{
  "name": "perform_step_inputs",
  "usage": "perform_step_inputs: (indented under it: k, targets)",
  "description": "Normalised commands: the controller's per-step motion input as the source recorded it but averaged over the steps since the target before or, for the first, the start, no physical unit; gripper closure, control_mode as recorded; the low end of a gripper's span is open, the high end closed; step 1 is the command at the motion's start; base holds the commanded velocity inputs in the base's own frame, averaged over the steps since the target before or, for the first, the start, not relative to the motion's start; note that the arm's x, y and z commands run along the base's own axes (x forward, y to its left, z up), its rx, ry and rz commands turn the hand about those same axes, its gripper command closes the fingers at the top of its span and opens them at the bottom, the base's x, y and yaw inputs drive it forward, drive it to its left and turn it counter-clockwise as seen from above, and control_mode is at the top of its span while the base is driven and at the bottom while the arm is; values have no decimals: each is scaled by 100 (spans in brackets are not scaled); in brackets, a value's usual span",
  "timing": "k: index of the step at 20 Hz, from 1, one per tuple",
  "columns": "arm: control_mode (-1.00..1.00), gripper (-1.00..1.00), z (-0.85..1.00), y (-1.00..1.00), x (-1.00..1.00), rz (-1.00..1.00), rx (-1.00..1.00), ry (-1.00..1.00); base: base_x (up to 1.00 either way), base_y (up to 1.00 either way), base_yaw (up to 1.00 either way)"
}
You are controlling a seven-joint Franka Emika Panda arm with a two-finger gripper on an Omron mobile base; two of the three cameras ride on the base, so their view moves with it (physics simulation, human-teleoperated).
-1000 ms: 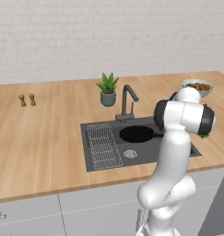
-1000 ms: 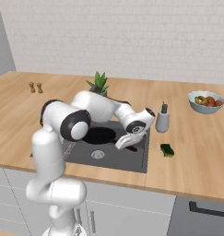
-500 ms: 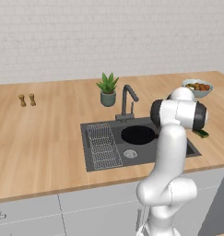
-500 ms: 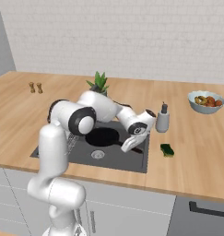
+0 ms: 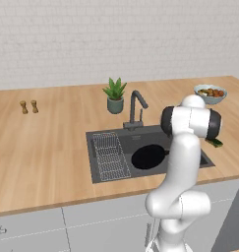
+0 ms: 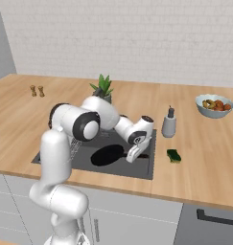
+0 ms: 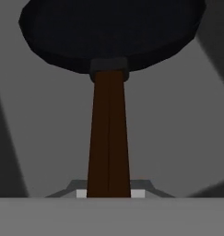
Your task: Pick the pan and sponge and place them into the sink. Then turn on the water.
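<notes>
The black pan (image 6: 108, 155) lies low inside the dark grey sink (image 6: 137, 170), to the right of its wire rack (image 5: 110, 156). My gripper (image 6: 131, 157) is shut on the pan's long dark handle (image 7: 109, 133), which runs from between my fingertips up to the round pan (image 7: 109, 32). From the left side the pan (image 5: 148, 156) shows as a dark disc on the floor of the sink (image 5: 99, 174), partly behind my arm. The green sponge (image 6: 174, 155) rests on the wooden counter just right of the sink, also visible as the sponge (image 5: 214, 142) past my elbow. The gooseneck faucet (image 5: 135, 106) stands behind the basin; no water runs.
A grey soap dispenser (image 6: 169, 123) stands at the sink's back right corner. A bowl of fruit (image 6: 214, 105) sits further right. A potted plant (image 5: 114, 95) is behind the faucet, and two small shakers (image 5: 29, 106) stand far left on the counter.
My arm has carried the pan slightly lower into the sink, with the gripper staying shut on the handle. The sponge has not moved.
</notes>
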Motion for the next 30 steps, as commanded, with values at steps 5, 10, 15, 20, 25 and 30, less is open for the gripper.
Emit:
perform_step_inputs:
  k: [5,10,15,20,25,30]
  targets:
    - [-100,100,0,11,8,8,-2,0,0,0,0]
    - [-100,100,-2,20,18,13,0,0,0,0,0]
    - [-100,100,-4,19,29,12,0,0,0,0,0]
    - [-100,100,-22,16,29,7,1,2,0,0,0]
    - [-100,100,-31,23,24,0,2,0,0,0,0]
    - [-100,100,-24,4,23,2,1,0,0,0,0]
